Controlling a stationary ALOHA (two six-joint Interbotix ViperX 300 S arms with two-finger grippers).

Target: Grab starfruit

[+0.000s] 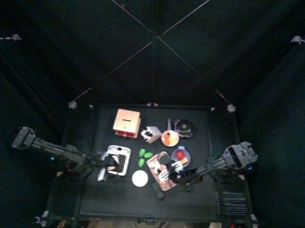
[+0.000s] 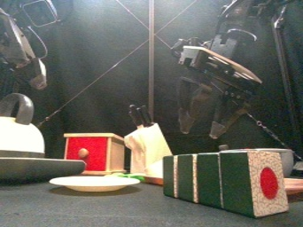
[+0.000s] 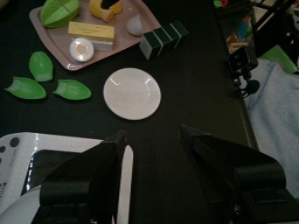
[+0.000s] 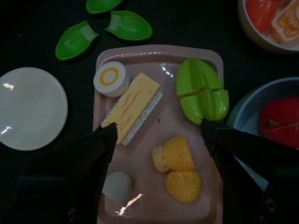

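two black grippers are over the table, and both stand spread wide with nothing between their jaws. the right gripper point(image 4: 158, 144) hangs above a pink tray point(image 4: 149, 57) that carries the starfruit point(image 4: 201, 89), a green ridged fruit lying along the tray's edge nearest a blue bowl point(image 4: 246, 105). on the same tray sit a halved egg point(image 4: 111, 77), a pale yellow slab point(image 4: 132, 107), two yellow chunks point(image 4: 177, 168) and a small white egg-like piece point(image 4: 117, 185). the starfruit is just beyond the jaw tips, not touched. three green leaves point(image 4: 105, 26) lie on the black table beside the tray, and a white plate point(image 4: 30, 107) rests near it. the left gripper point(image 3: 155, 144) hovers over a white appliance point(image 3: 47, 162), well apart from the tray, with the white plate beyond its tips
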